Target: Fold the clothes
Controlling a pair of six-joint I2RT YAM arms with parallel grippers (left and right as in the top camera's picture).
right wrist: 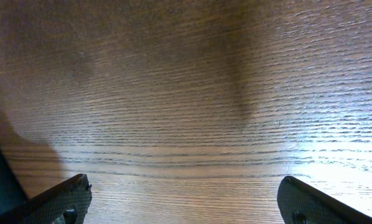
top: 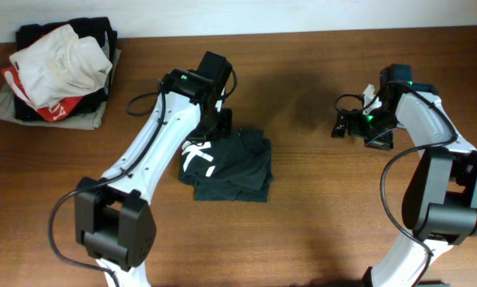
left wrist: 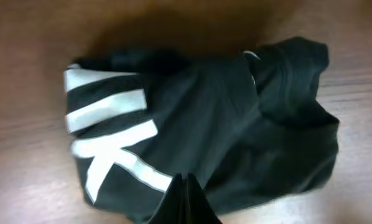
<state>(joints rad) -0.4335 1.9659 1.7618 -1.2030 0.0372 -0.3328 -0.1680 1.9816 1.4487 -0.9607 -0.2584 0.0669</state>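
The shirt (left wrist: 236,118) is showing a very dark teal-black, and white bars (left wrist: 105,112) with a slanted white stroke are running across one end of it. The table (top: 326,231) is glowing warm brown with fine wavy wood grain. At the corner, a cream-white garment (top: 63,60) is sitting with a red garment (top: 59,109) bearing white letters, black cloth (top: 95,28) and grey-green cloth (top: 88,119). The left arm (top: 155,142) and right arm (top: 427,119) are showing white shells with black joints, and small green lights (top: 192,77) are shining on them.

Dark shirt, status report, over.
Left end effector shut, above dark shirt. Right end effector open over table. Shirt folded in a bundle, white stripes up. Clothes pile far corner, out of the way.
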